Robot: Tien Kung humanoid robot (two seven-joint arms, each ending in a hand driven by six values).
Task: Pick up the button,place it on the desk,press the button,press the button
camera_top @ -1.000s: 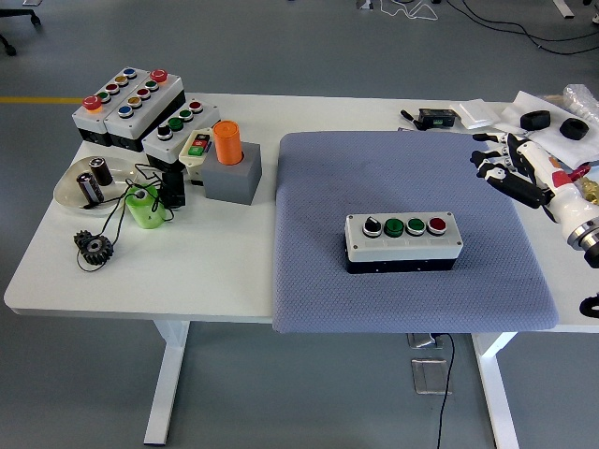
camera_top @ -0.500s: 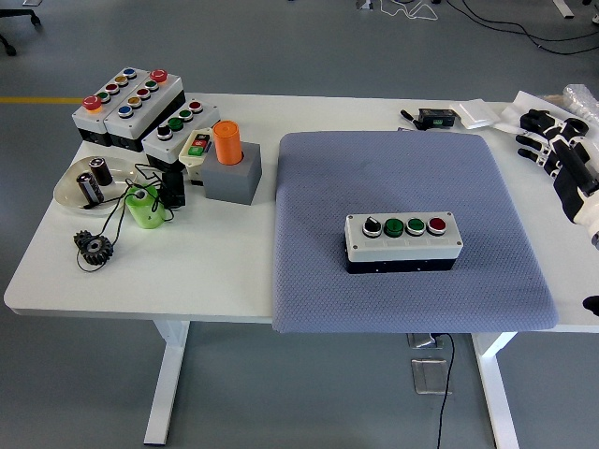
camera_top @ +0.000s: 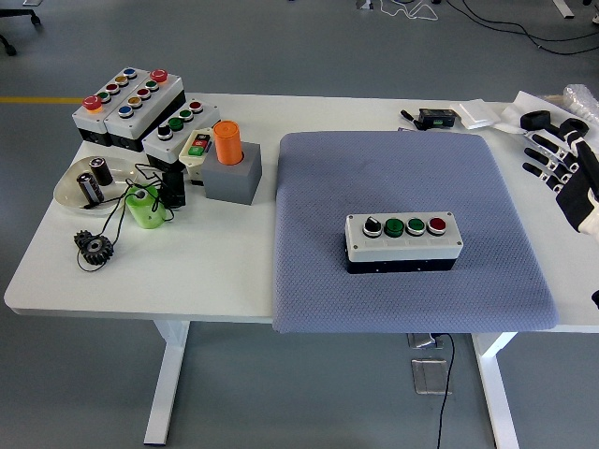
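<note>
- Centrally on the grey mat [camera_top: 402, 299]: button box [camera_top: 402, 241], lying flat, closer to the mat's near edge, untouched.
- Over the tabletop's [camera_top: 168, 281] right edge: right hand [camera_top: 569, 168], fingers spread, holding nothing, well apart from the box.
- At the far left corner: more button boxes [camera_top: 131, 103].

A lab or workshop: grey floor with cables [camera_top: 524, 28] at upper right, a white desk [camera_top: 225, 271] carrying button boxes [camera_top: 140, 108] and a gear [camera_top: 94, 247].
</note>
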